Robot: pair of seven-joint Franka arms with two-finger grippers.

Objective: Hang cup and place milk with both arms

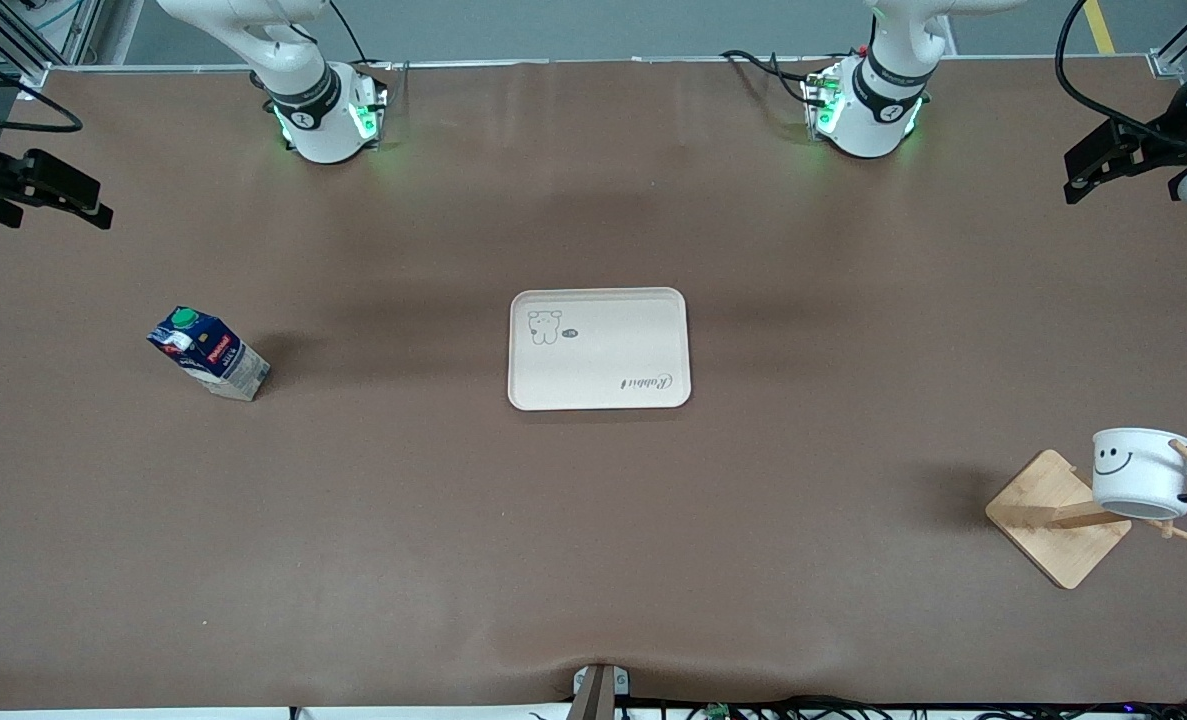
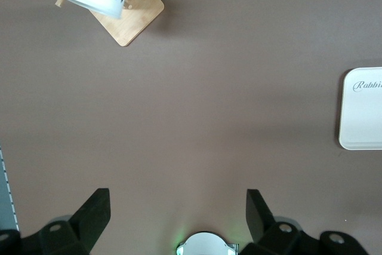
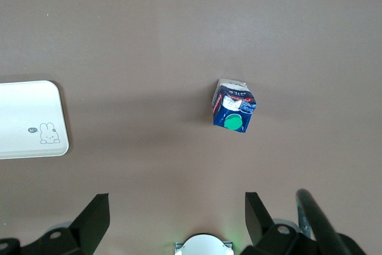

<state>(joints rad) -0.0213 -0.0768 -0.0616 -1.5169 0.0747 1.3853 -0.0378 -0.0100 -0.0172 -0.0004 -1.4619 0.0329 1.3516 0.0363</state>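
So the cup is already hanging by its black handle on a peg of the wooden rack, down around 4 o'clock from the tray in the front view, at the left arm's end of the counter. That half looks done to me.

The milk is standing upright on the counter at roughly 9 o'clock from the tray, well apart from it, at the right arm's end. My guess is it belongs on the tray, so that's the job in hand.

Both tools are empty with jaws spread wide. The left tool hangs over the counter's edge at 2 o'clock and just waits. The right tool is over the edge at 10 o'clock, with the carton in its wrist view.

Tips:
- The carton sits twisted relative to the tray, so I'd rotate the wrist to square the jaws on two flat sides.
- Grab below the gable, not on the green cap.
- Squeeze gently, cartons dent.
- Set it flat on a bare part of the tray.
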